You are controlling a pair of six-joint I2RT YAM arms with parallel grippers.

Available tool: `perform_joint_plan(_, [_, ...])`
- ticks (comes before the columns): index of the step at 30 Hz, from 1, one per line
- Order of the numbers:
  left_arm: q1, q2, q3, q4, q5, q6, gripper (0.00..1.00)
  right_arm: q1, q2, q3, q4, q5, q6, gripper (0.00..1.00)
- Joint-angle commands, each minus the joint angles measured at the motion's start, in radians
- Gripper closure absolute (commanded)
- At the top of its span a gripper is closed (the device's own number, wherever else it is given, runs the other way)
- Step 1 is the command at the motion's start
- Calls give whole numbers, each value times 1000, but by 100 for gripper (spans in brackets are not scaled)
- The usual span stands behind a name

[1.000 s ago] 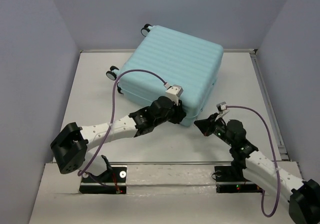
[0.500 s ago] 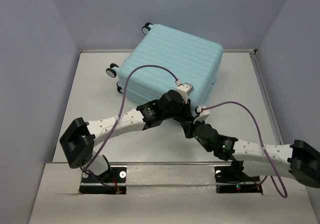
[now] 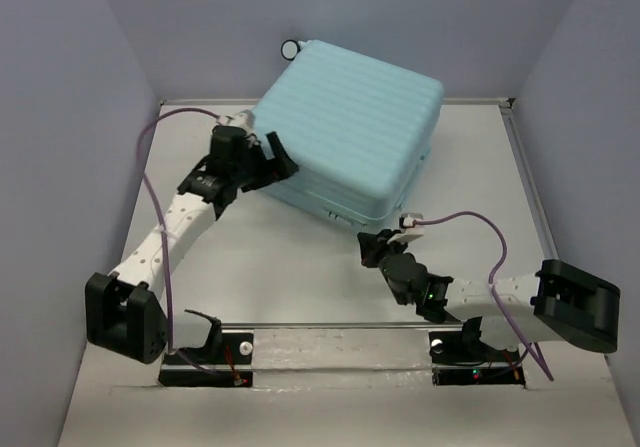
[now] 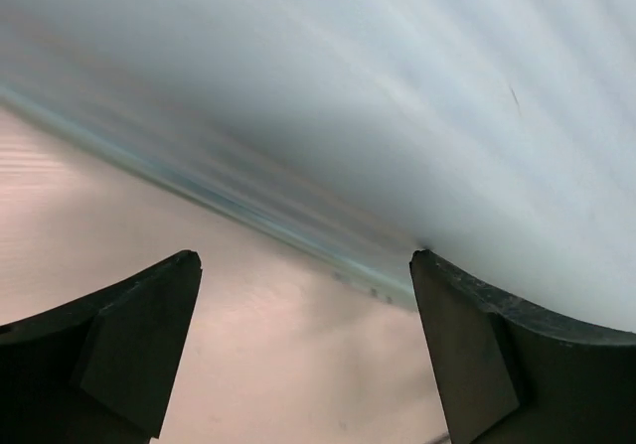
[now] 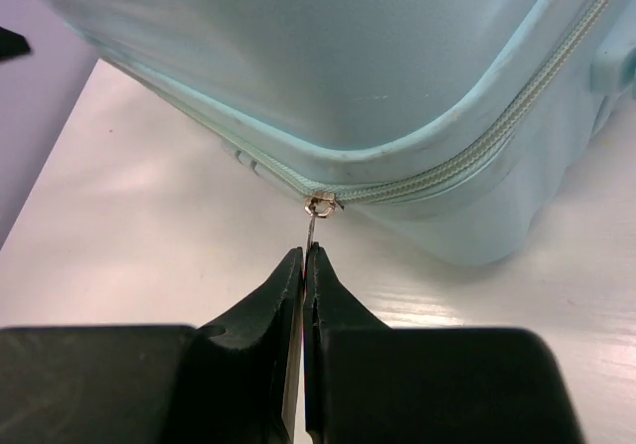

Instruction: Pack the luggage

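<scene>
Two sets of jaws: the right jaws work at the near corner of the suitcase (image 3: 350,132), and the left jaws are farther off at its left side.
Right jaws: shut tight with no gap showing. The fingertips (image 5: 291,270) pinch the thin metal zipper pull (image 5: 314,227), which hangs from the slider where the zipper (image 5: 477,151) rounds the corner.
Right arm: stretched low over the counter (image 3: 300,267) from the right side, with a purple cable (image 3: 470,219) looping above it.
Suitcase: closed and lying flat on the counter, turned at an angle with its ribbed lid facing up. Its far edge is close to the back wall (image 3: 350,17), and one wheel (image 3: 291,47) sticks out at the far left corner.
Left jaws: wide open and holding nothing. The two dark fingers (image 4: 129,335) stand well apart, with the suitcase's rounded lower edge running across the gap above them. The finger on the right of the wrist view reaches up to the shell, but the blur hides whether it touches.
In the way: the pale blue shell fills most of both wrist views, just beyond the fingertips.
</scene>
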Motion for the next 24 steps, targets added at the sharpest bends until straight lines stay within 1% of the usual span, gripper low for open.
perform_joint_plan(1, [314, -90, -34, 365, -45, -146, 1, 101, -57, -3, -2, -186, -7, 93])
perform_joint_plan(3, [395, -58, -32, 372, 12, -169, 1, 101, -74, -4, -25, -188, -18, 93])
perform_joint_plan(4, [458, -44, -28, 377, 40, -181, 1, 101, -80, -4, -33, -186, -22, 93])
perform_joint_plan(5, [472, -30, -19, 392, 80, -198, 1, 101, -92, -4, -42, -185, -25, 93])
perform_joint_plan(8, [552, 39, 1, 429, 109, -226, 1, 101, -105, -3, -71, -189, -28, 93])
perform_joint_plan(12, [575, 172, 90, 429, 163, -246, 1, 101, -123, -9, -96, -191, -31, 93])
perform_joint_plan(16, [575, 252, 146, 457, 232, -278, 1, 101, -129, -6, -117, -195, -38, 93])
perform_joint_plan(24, [574, 369, 182, 613, 278, -428, 1, 101, -94, -1, -102, -219, -39, 93])
